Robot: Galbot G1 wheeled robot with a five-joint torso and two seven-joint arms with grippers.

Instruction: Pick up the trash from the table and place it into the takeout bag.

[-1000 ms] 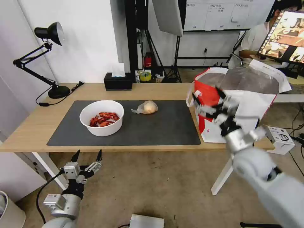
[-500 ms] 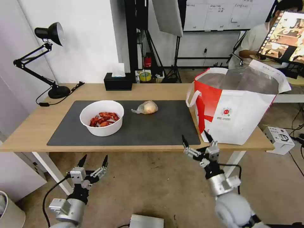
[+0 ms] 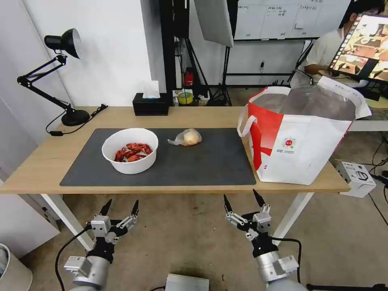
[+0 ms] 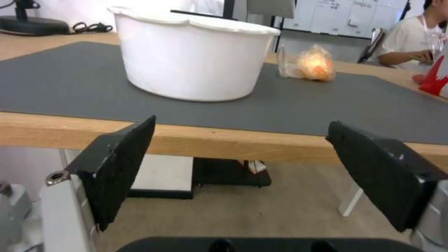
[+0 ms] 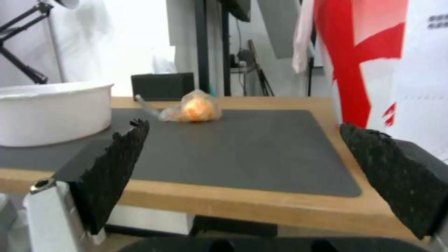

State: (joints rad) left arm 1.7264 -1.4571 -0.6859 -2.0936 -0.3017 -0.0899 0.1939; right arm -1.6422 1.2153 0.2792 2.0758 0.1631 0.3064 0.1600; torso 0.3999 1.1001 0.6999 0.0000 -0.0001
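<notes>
Red crayfish (image 3: 132, 152) hidden behind white bowl (image 4: 191, 59) wall.

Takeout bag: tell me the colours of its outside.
The takeout bag is white with red side panels and a small round red logo, best seen in the head view.

1 table (image 3: 190, 115) carrying 1 dark grey mat (image 3: 210, 165); on the mat, 1 white bowl of red crayfish (image 3: 129, 155) and 1 clear bag with beige lump (image 3: 186, 137). 1 takeout bag (image 3: 301, 137), 1 black tissue box (image 3: 150, 104) and 1 black desk lamp (image 3: 60, 76) on the bare wood. 2 grippers below the near edge: 1 left gripper (image 3: 120, 207), 1 right gripper (image 3: 241, 199), each with 2 fingers spread.
</notes>
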